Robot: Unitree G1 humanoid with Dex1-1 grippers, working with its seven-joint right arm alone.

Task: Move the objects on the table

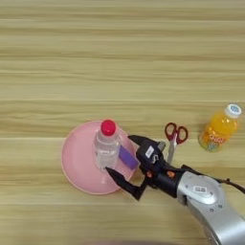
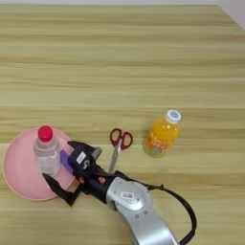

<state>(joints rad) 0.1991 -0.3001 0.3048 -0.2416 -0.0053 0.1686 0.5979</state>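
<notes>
A small clear bottle (image 1: 106,146) with a red cap stands upright on the round pink plate (image 1: 76,158), right of its middle. Leaning on the plate's right rim is the flat purple block (image 1: 128,158). My right gripper (image 1: 119,154) is open just right of the bottle. One black finger reaches over the block's far side. The other hovers above the plate's near part, its tip close to the bottle's base. The block sits between the two fingers. Red-handled scissors (image 1: 174,136) lie on the table (image 1: 119,72) right of the plate, blades pointing toward me.
An orange juice bottle (image 2: 161,134) with a white cap stands to the right of the scissors. My silver forearm (image 2: 136,210) comes in from the bottom edge, with a black cable looping at its right.
</notes>
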